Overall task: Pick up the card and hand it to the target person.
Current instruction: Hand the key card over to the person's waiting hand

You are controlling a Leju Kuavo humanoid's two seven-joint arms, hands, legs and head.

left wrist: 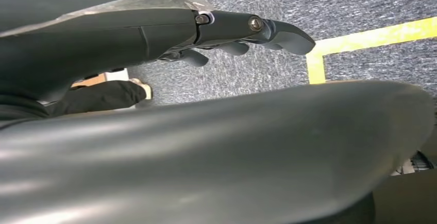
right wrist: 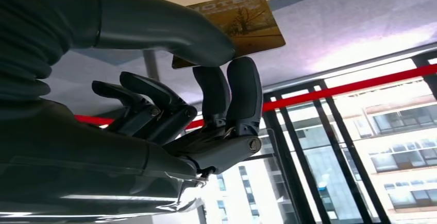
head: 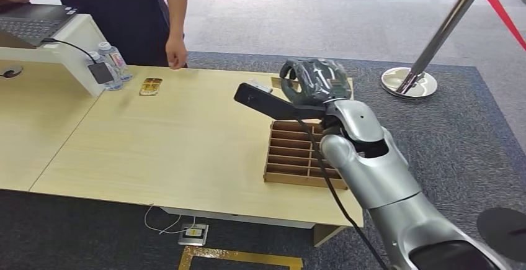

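Card (right wrist: pixel 242 20) already lifted, pinched between thumb and fingers (right wrist: pixel 245 87) of right hand (head: pixel 313 82); handover to person (head: pixel 177 49) remains; left hand's (left wrist: pixel 154 33) fingers extended, empty.

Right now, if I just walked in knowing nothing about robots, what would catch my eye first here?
Probably the robot's silver right arm raised over the pale wooden table, its dark right hand pinching a golden card between thumb and fingers. Just beneath it sits a slotted wooden tray, and across the table stands a person whose hand hangs near the far edge.
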